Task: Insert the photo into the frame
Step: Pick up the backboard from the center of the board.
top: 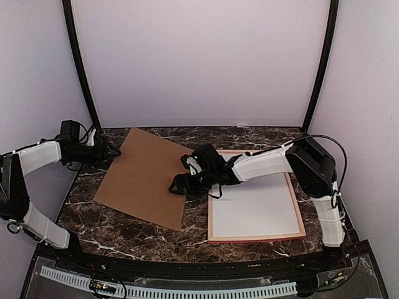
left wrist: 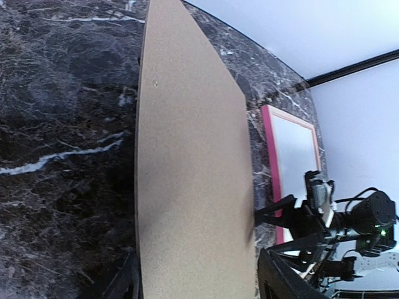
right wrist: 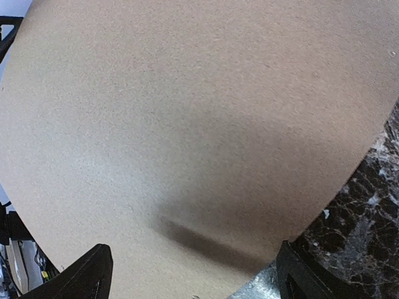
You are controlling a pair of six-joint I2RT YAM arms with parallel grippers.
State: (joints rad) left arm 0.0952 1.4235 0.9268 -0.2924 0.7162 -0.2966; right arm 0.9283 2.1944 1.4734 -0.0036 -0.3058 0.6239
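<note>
Left wrist view: left gripper (left wrist: pixel 199 274) jaws spread wide, brown backing panel (left wrist: pixel 193 156) running up between them; right gripper (right wrist: pixel 193 261) jaws agape even wider astride its far edge, contact unclear.

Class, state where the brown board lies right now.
In the top view the brown board lies left of centre on the marble table, just left of the frame.
</note>
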